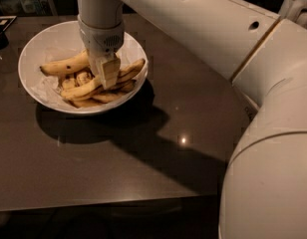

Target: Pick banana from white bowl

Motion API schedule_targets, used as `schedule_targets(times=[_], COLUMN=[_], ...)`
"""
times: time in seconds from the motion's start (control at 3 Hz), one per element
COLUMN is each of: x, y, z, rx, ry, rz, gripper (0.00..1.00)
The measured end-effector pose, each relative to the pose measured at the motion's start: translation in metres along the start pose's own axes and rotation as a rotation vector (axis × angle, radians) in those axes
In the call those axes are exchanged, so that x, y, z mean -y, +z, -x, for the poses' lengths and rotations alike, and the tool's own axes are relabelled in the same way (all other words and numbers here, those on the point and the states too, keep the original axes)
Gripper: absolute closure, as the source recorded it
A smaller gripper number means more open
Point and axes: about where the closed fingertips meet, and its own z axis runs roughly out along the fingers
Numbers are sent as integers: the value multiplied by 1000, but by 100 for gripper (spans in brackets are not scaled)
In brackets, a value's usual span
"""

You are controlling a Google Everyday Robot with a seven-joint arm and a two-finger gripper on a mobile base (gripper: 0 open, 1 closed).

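The white bowl (34, 54) sits at the table's far left and holds several bananas. The banana (79, 90), long, smooth and yellow, lies across the bowl's front, curving from lower left up toward the right rim. A speckled long banana (64, 66) lies behind it at the left. My gripper (107, 73) reaches straight down into the bowl's middle and its tip rests on or against the smooth banana's midsection, hiding part of it. Shorter brown-spotted bananas (106, 97) lie underneath.
The dark brown table (143, 158) stretches to the front and right of the bowl. My large white arm (273, 133) fills the right side of the view. Dark objects (1, 31) stand at the far left edge.
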Motion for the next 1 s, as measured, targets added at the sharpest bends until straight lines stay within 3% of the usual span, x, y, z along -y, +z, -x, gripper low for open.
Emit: schedule_targets(times=[0.67, 1.0], x=[0, -7], y=[0, -25], z=[0, -4], rx=[0, 36], ry=[0, 44], rz=[-1, -76], gripper=[100, 100])
